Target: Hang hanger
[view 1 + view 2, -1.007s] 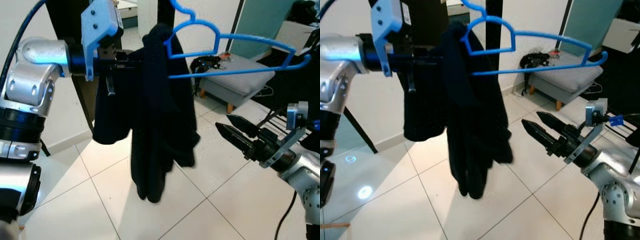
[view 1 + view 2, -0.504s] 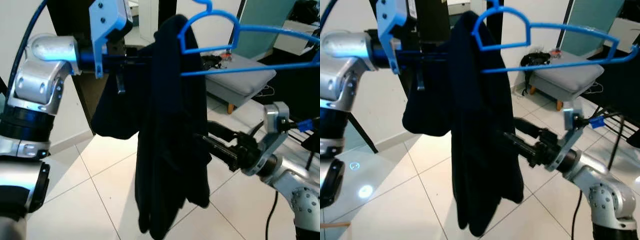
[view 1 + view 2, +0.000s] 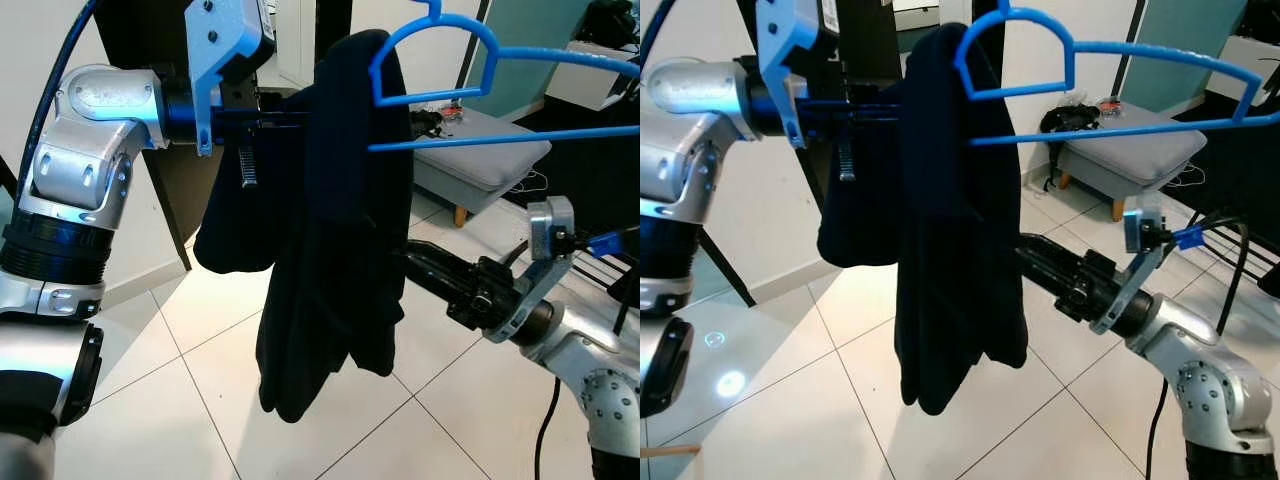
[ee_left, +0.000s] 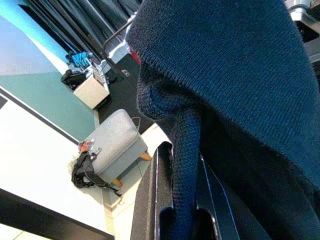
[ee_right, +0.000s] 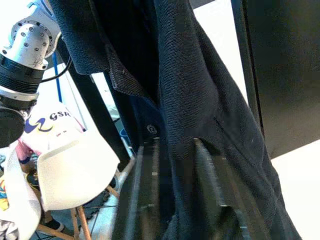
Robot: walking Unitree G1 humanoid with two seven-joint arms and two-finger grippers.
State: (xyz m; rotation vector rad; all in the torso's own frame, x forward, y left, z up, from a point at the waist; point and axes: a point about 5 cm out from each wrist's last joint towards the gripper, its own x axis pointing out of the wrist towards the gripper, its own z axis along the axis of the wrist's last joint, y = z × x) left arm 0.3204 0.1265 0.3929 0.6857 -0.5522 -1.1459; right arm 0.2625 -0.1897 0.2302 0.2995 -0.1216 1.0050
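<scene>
Blue plastic hanger (image 3: 480,80) is up near the top of the head views, with a dark navy knit garment (image 3: 340,230) bunched over its left end and drooping down toward the white tiled floor (image 3: 200,400). The left hand (image 4: 177,200) is held up high at hanger level, and its wrist view shows both black fingers (image 4: 159,200) pinched onto a fold of the knit fabric, so it's clamped on the garment. The right hand (image 5: 175,170) reaches in from the right, lower down, and its fingertips are tucked into the hanging cloth; in its wrist view the two fingers sit apart with a strip of fabric running between them. Behind all this there's a grey padded stool (image 3: 480,150) with some black cables piled on it, plus a teal panel (image 3: 520,50) against the wall.
</scene>
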